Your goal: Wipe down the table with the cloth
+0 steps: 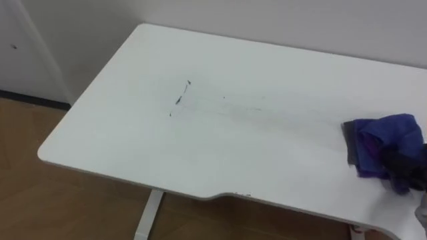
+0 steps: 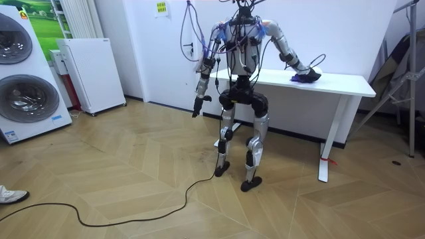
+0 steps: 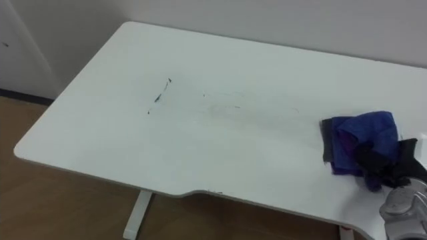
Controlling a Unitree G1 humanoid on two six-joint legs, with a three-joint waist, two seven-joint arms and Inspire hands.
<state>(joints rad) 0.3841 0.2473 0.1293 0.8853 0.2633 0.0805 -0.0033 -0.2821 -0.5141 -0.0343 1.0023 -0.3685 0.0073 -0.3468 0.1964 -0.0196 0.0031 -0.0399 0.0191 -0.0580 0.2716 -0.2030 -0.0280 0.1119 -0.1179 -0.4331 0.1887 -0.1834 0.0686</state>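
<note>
The white table (image 1: 267,153) carries short dark marks (image 1: 180,99) left of its middle, with a faint smear trailing right from them. A crumpled blue and purple cloth (image 3: 363,137) lies near the table's right end. My right hand (image 3: 388,167) sits on the cloth's near right side, its dark fingers curled into the fabric. In the room view I stand at the table's front with my right arm stretched out to the cloth (image 2: 304,78). My left hand (image 2: 197,106) hangs relaxed at my side, away from the table.
The table's far edge stands against a white wall. Its front edge has a shallow cut-out (image 1: 227,197) over wooden floor. Washing machines (image 2: 23,73) and a white cabinet (image 2: 93,73) stand at the room view's left, and a stand (image 2: 405,79) at its right.
</note>
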